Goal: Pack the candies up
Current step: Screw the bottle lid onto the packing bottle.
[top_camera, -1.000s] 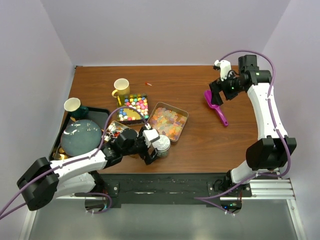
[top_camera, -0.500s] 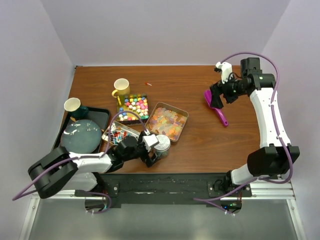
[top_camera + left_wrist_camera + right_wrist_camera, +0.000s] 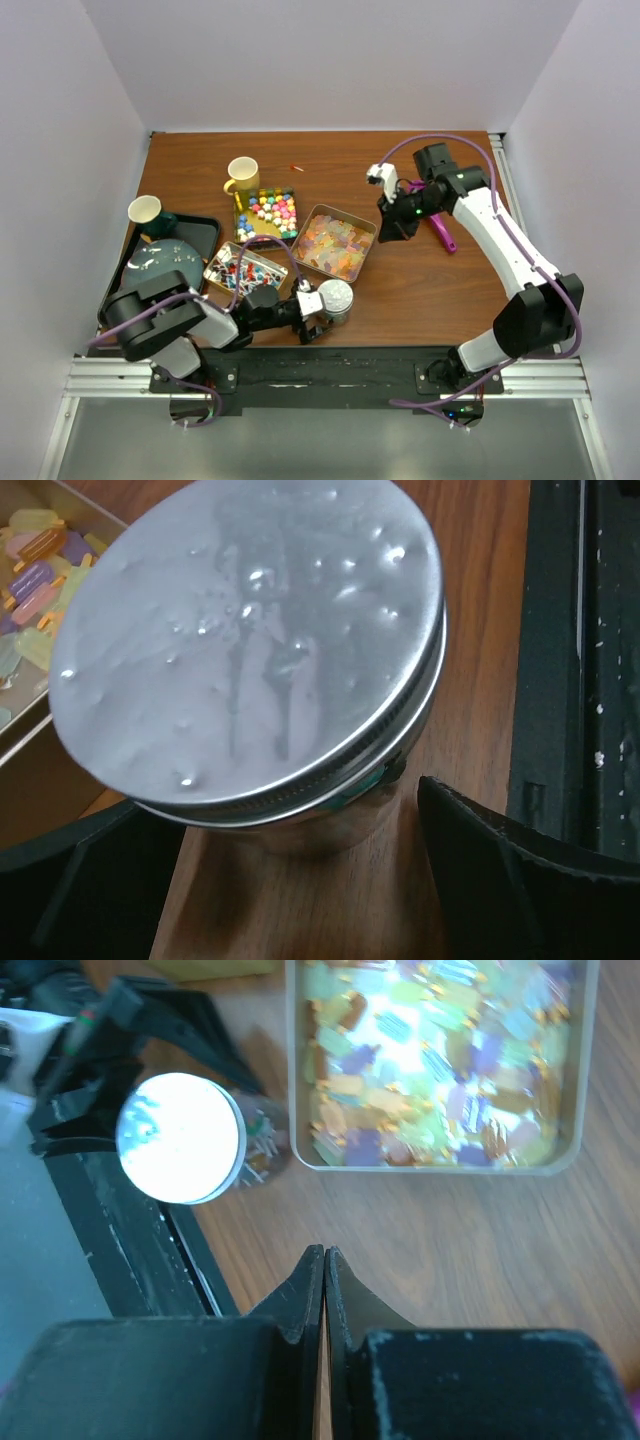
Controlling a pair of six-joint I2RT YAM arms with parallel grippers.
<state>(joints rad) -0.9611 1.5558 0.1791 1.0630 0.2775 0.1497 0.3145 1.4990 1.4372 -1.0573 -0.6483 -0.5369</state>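
i judge this the jar-opening step. my left gripper (image 3: 290, 825) stands spread on both sides of the small jar with a silver metal lid (image 3: 250, 640), at the near edge of the brown wooden table (image 3: 420, 290). my right gripper (image 3: 325, 1260) is pressed together, empty, beside the pale translucent candies (image 3: 440, 1060) in their shallow metal tray (image 3: 440, 1168). next, i think: clamp the jar, twist the lid. the top view shows the purple plastic scoop (image 3: 444, 236), near my right wrist.

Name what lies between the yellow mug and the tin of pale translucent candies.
A square metal tin of bright multicoloured candy balls, seen in the top view, between the yellow ceramic mug and the shallow metal tin of pale translucent candies.
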